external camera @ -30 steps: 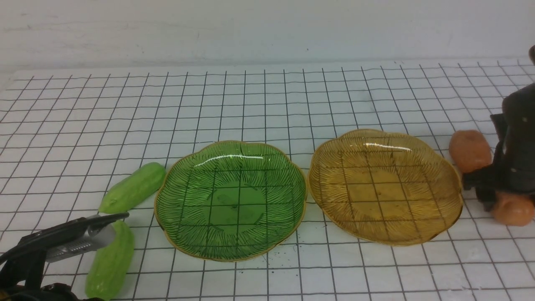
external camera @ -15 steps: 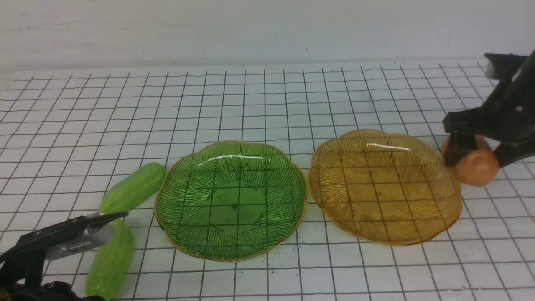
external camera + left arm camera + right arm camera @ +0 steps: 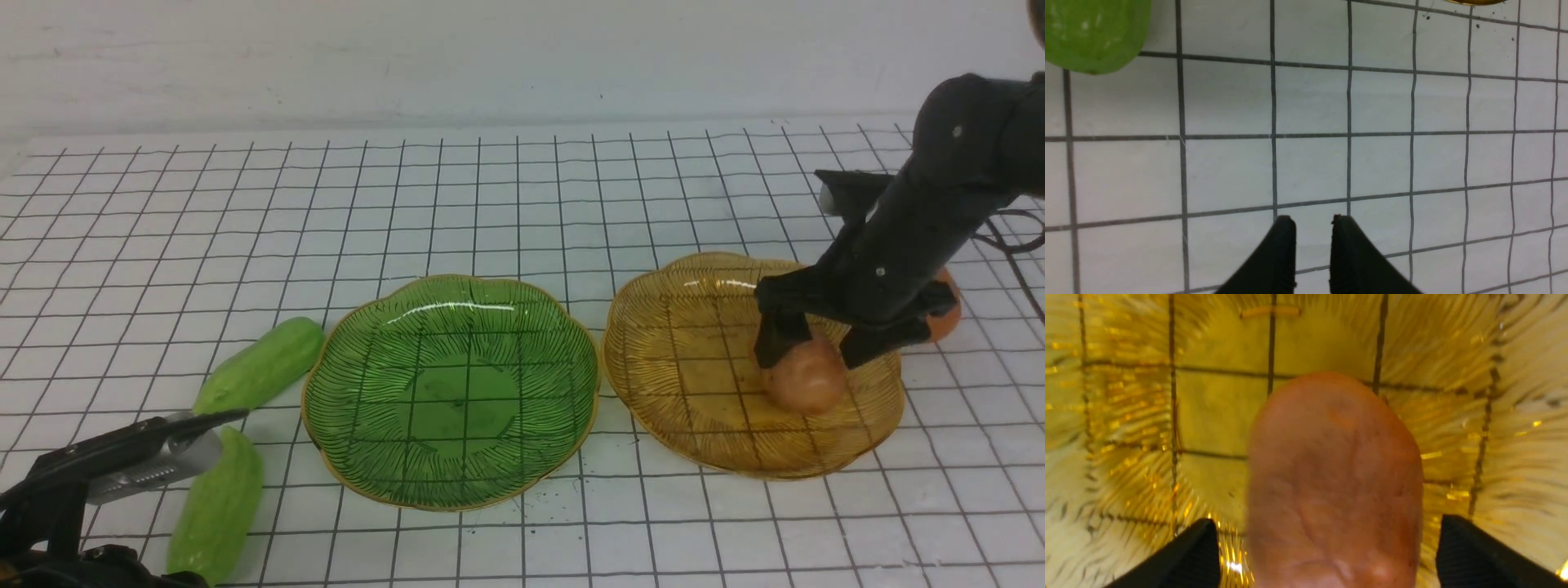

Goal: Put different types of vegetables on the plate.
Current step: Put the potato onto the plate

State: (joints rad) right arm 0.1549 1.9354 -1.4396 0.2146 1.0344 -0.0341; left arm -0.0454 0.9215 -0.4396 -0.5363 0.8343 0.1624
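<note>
An orange-brown potato (image 3: 804,377) lies in the amber plate (image 3: 694,367), near its right side. My right gripper (image 3: 816,351) straddles it with open jaws. In the right wrist view there is a gap between the potato (image 3: 1335,477) and each finger, with the plate (image 3: 1216,412) below. A second potato (image 3: 945,314) lies on the table behind the right arm, mostly hidden. Two light-green gourds (image 3: 261,365) (image 3: 216,506) lie left of the green plate (image 3: 449,392). My left gripper (image 3: 233,420) hovers over bare table beside the gourds, slightly open and empty (image 3: 1311,220).
The table is a white sheet with a black grid. A white wall runs along its far edge. In the left wrist view one gourd's end (image 3: 1094,32) shows at the frame's corner. A black cable (image 3: 1016,237) trails from the right arm.
My right gripper has carried a potato from the table at the right, up and leftward over the amber plate, set it down there and opened. The left arm has barely moved.
</note>
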